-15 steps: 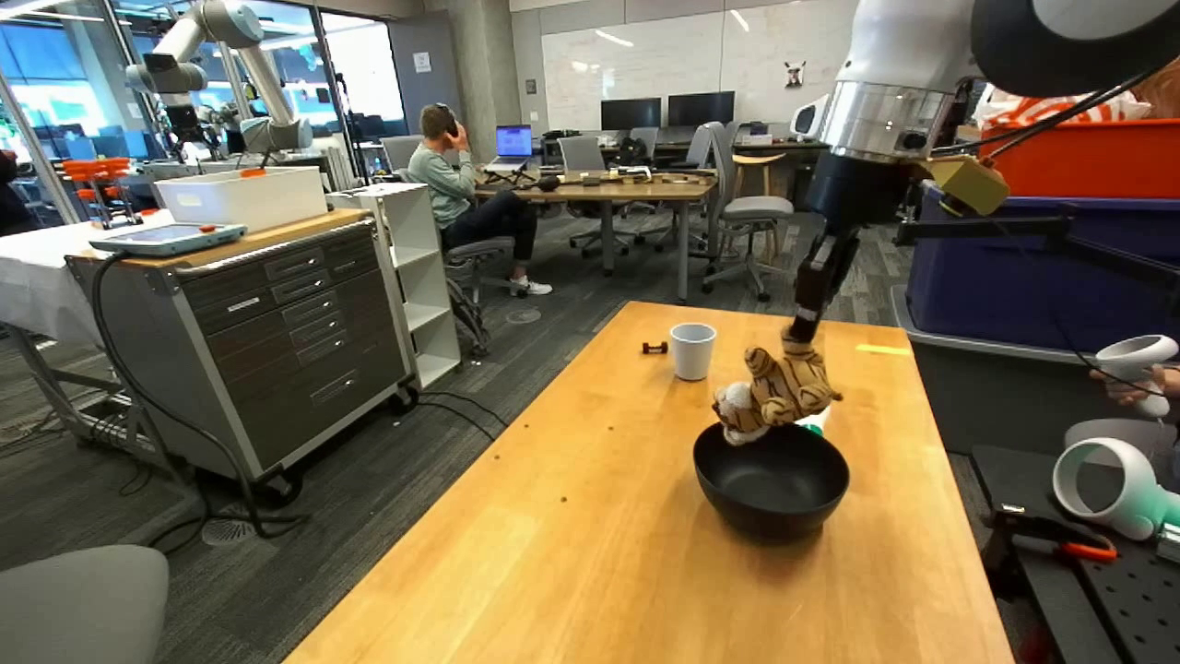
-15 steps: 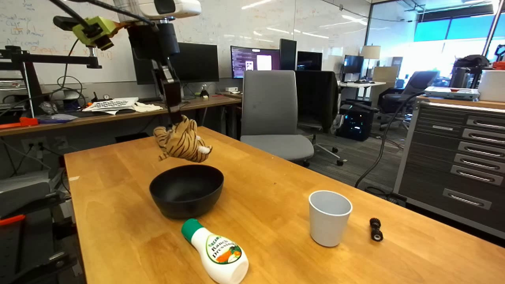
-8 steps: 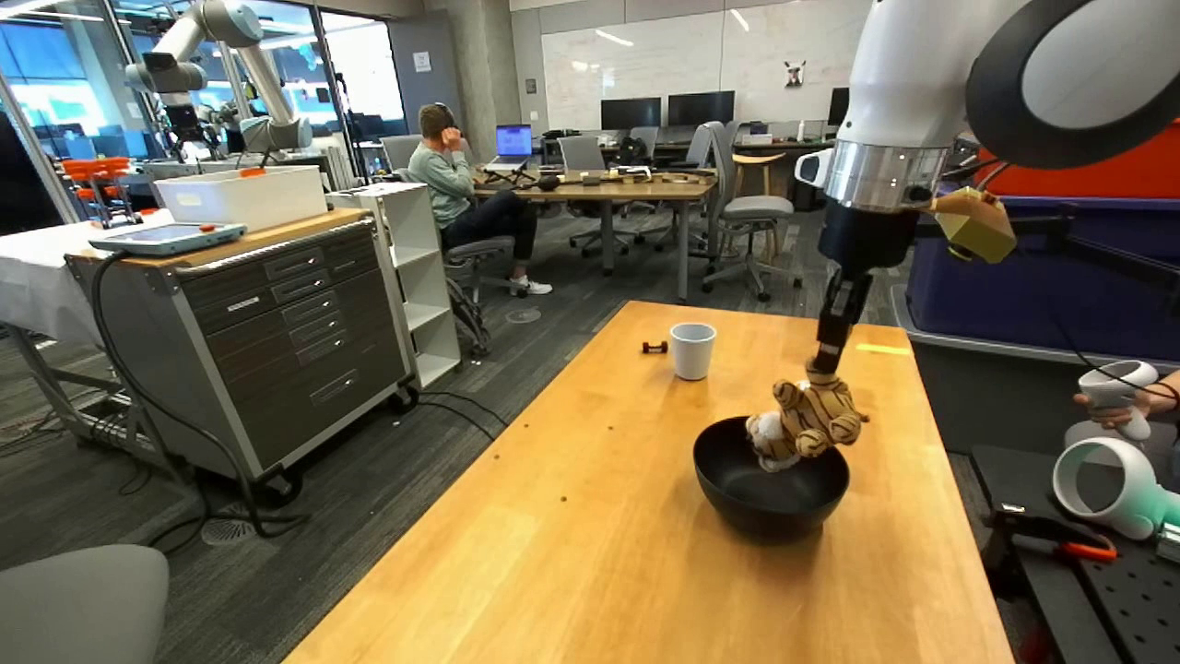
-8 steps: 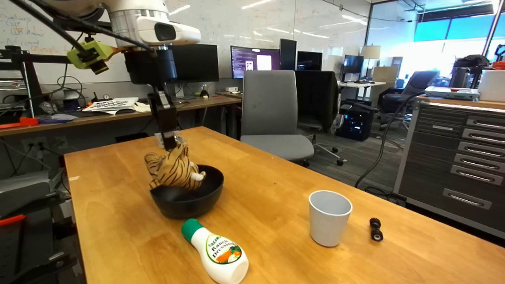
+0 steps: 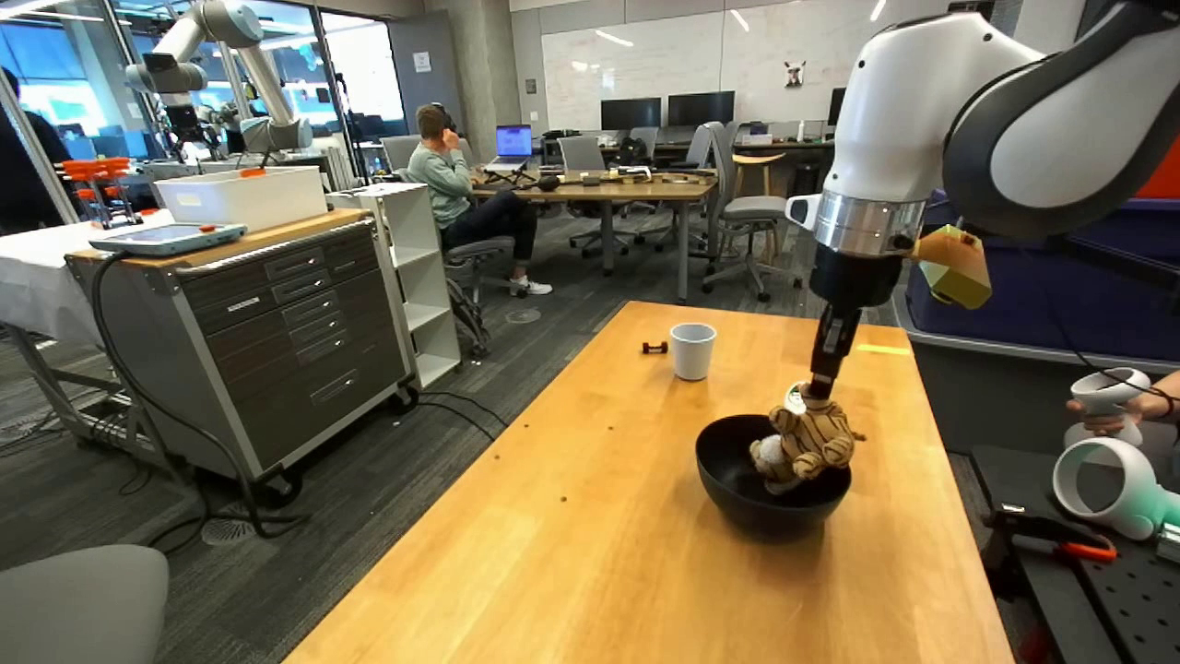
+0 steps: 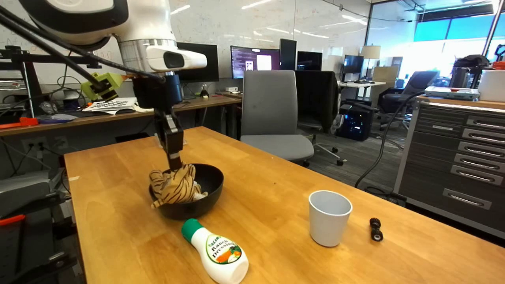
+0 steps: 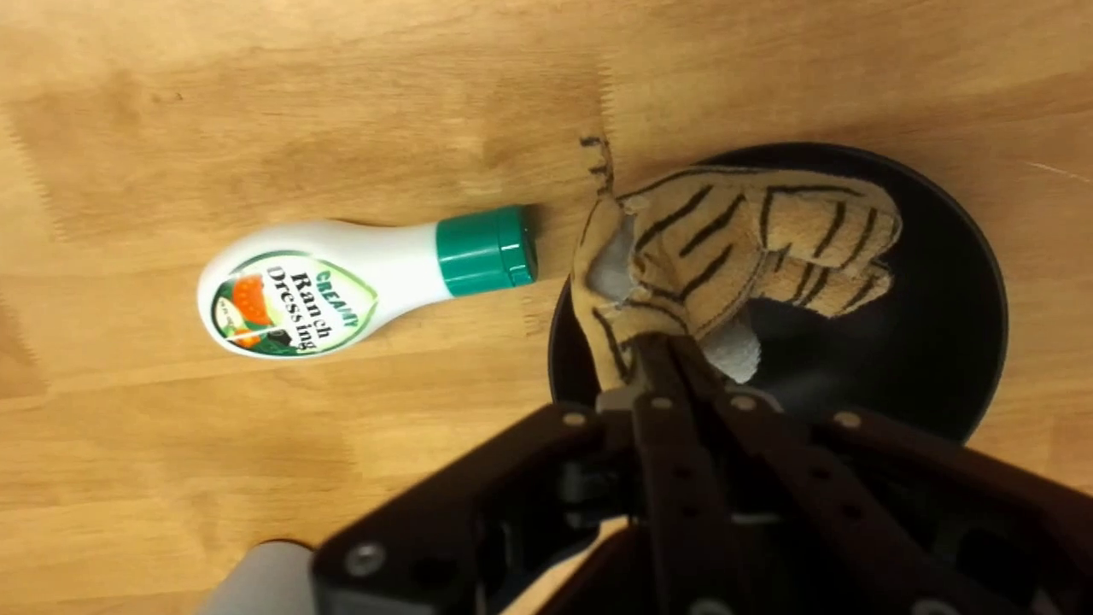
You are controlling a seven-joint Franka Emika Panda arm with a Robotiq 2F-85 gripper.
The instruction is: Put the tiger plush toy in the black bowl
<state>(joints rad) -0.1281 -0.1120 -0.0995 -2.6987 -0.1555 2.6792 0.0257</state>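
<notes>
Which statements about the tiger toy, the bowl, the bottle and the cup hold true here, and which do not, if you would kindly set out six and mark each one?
1. The claw grips the tiger plush toy. True.
2. In the wrist view, part of the toy shows past the rim of the black bowl. True.
3. That bowl is upside down. False: its opening faces up.
4. The white cup stands upright, apart from the ranch dressing bottle. True.
5. That bottle stands upright too. False: it lies on its side.
6. The cup is nearer the bowl than the bottle is. False: the bottle is nearer, its green cap toward the bowl.
</notes>
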